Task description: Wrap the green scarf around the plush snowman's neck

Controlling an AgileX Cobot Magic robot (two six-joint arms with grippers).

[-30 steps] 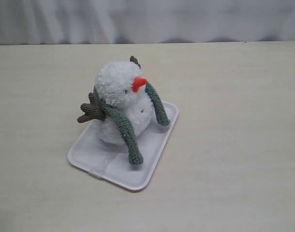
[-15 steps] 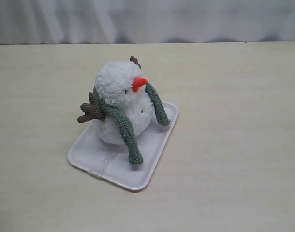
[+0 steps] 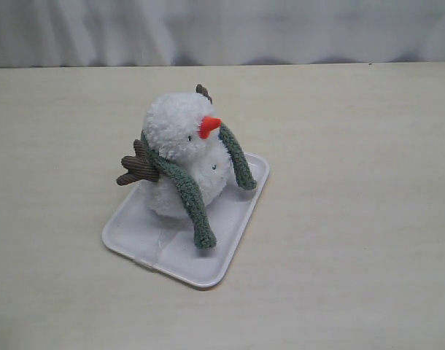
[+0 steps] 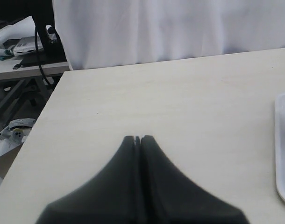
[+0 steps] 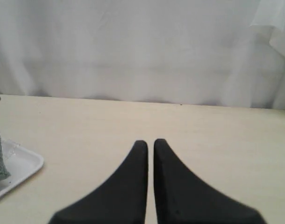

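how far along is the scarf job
Done: the dull green ribbed knit scarf lies around the neck of the fluffy white plush snowman, both ends hanging down its front. In hand: nothing; the left hand and right hand are empty, clear of the toy. Left: apparently nothing, though the back of the neck is hidden.

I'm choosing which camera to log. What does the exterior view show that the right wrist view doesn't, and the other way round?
Exterior only: the whole snowman, wearing the scarf. Right wrist only: the right gripper, holding nothing. Both: the tray, one hanging scarf end, the table and the white curtain behind.
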